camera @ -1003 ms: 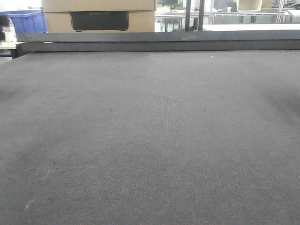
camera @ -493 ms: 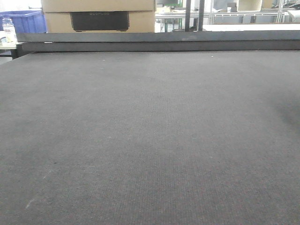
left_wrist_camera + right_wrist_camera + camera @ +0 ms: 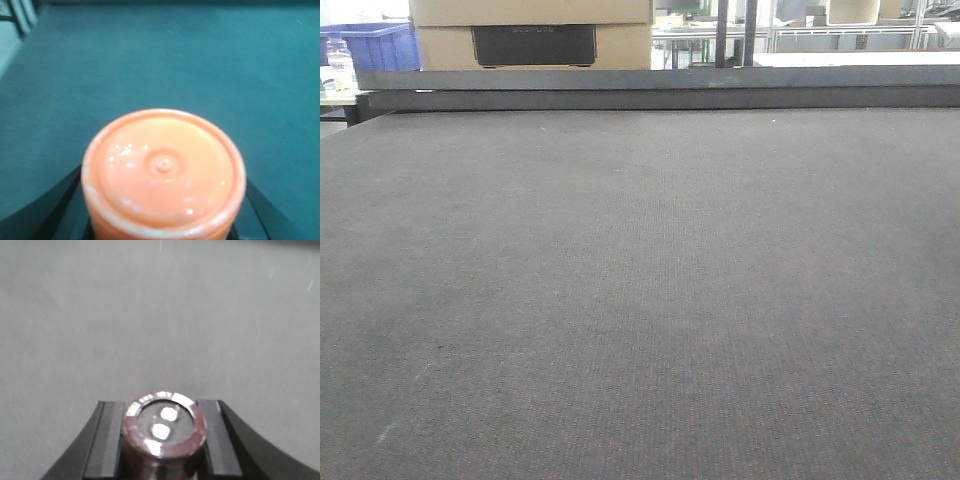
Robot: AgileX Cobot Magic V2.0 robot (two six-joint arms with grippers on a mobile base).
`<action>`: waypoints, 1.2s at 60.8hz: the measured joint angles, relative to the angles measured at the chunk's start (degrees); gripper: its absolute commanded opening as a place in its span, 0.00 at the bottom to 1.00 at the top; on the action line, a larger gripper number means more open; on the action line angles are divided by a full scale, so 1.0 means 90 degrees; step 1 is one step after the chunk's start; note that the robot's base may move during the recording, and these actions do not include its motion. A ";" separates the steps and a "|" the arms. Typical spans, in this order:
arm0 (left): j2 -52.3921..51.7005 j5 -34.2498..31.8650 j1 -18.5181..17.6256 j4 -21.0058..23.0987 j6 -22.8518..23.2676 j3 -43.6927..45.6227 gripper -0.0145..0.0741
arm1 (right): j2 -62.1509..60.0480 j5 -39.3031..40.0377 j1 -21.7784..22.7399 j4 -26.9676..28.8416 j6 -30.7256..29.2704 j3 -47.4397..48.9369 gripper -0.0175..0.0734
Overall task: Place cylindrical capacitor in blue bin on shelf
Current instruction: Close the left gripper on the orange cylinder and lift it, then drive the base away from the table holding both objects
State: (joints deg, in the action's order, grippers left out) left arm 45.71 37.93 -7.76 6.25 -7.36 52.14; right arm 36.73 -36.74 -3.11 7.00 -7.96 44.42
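The cylindrical capacitor point(image 3: 164, 427) is a dark brown stub with two bright terminals on its top face. My right gripper point(image 3: 162, 412) is shut on it, a black pad point(image 3: 111, 440) against each side, above the grey mat. My left gripper point(image 3: 162, 210) holds an orange round-topped cylinder point(image 3: 162, 167) that fills the lower middle of the left wrist view; only the black finger edges point(image 3: 60, 205) show beside it. A blue bin point(image 3: 375, 45) stands far back on the left. Metal racking point(image 3: 820, 35) at the back right may be the shelf. Neither gripper shows in the front view.
A broad dark mat point(image 3: 640, 300) covers the table point(image 3: 660, 98), which ends in a dark raised far rail. Behind it stands a cardboard box point(image 3: 530, 30) with a black handle slot. A clear bottle point(image 3: 338, 65) is at the far left edge.
A dark shape at the far left edge of the front view has gone, uncovering the clear bottle. Nothing else has moved.
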 measured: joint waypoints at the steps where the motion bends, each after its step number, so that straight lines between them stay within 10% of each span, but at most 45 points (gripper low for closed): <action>1: -0.0017 0.0017 -0.0064 0.0000 -0.0005 -0.0013 0.04 | -0.0067 0.0000 0.0000 0.0000 0.0000 0.0000 0.01; 73: -0.0625 -0.0244 -0.0339 0.0032 -0.0016 -0.0040 0.04 | -0.0634 -0.0351 0.0000 -0.0023 0.0000 0.0677 0.01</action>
State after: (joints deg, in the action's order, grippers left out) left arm 40.09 35.74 -10.81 6.54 -7.51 51.77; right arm 31.02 -39.90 -3.11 6.79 -7.96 50.51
